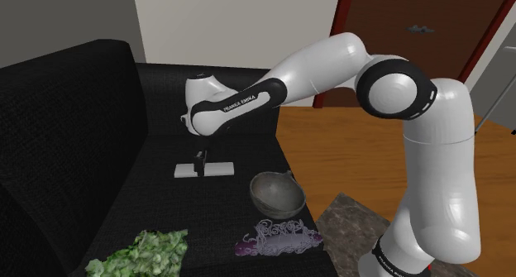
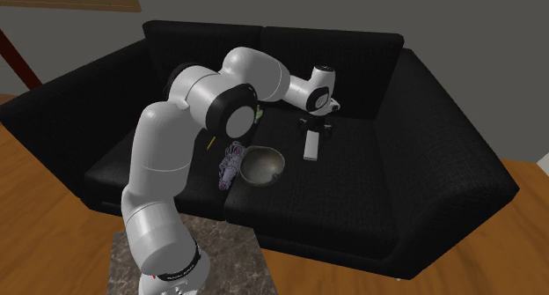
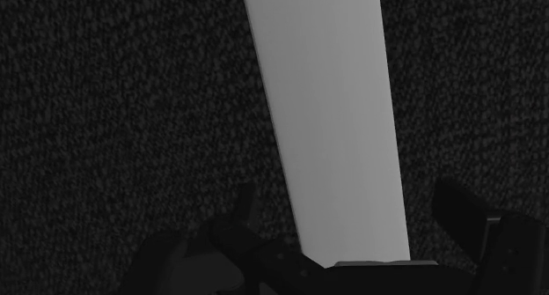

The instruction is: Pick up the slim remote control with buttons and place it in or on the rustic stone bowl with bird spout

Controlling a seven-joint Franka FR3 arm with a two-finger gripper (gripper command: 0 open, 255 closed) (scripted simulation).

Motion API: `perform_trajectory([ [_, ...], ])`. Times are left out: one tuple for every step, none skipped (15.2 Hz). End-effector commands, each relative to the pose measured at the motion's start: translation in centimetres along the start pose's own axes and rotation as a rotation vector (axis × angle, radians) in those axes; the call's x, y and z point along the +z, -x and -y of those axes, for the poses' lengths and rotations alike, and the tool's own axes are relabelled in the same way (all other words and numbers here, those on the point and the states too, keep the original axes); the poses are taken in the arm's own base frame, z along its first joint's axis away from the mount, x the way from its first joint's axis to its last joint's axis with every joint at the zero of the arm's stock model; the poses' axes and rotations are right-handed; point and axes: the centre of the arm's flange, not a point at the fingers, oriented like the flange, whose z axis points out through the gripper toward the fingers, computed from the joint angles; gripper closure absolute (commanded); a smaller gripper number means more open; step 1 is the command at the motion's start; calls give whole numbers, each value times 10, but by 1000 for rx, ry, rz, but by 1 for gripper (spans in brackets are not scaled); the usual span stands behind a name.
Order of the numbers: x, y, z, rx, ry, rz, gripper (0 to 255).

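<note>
The remote (image 1: 203, 169) is a slim, plain white bar lying flat on the black sofa seat; no buttons show on it. My gripper (image 1: 200, 161) hangs straight down onto it, fingers open and standing on either side of the bar (image 3: 330, 117) without clasping it. In the second exterior view the remote (image 2: 311, 146) lies just under the gripper (image 2: 315, 126). The bowl (image 1: 276, 193) is grey-brown and round, sitting on the seat near its front edge, a short way from the remote toward the stand; the second exterior view has this bowl (image 2: 262, 164) too.
A purple-white tangled object (image 1: 277, 236) lies on the seat's front edge by the bowl. A leafy green heap (image 1: 142, 255) rests further along the seat. The sofa backrest (image 1: 58, 126) rises behind the remote. A wooden floor (image 1: 347, 151) lies beyond the sofa.
</note>
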Motion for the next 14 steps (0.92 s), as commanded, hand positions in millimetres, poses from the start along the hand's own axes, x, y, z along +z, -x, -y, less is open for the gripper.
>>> perform_trajectory([
  [9,0,1,0,0,0,0],
  [9,0,1,0,0,0,0],
  [9,0,1,0,0,0,0],
  [9,0,1,0,0,0,0],
  [9,0,1,0,0,0,0],
  [9,0,1,0,0,0,0],
  [9,0,1,0,0,0,0],
  [9,0,1,0,0,0,0],
  [9,0,1,0,0,0,255],
  [9,0,1,0,0,0,255],
  [9,0,1,0,0,0,255],
  [9,0,1,0,0,0,255],
  [9,0,1,0,0,0,255],
  [9,0,1,0,0,0,255],
])
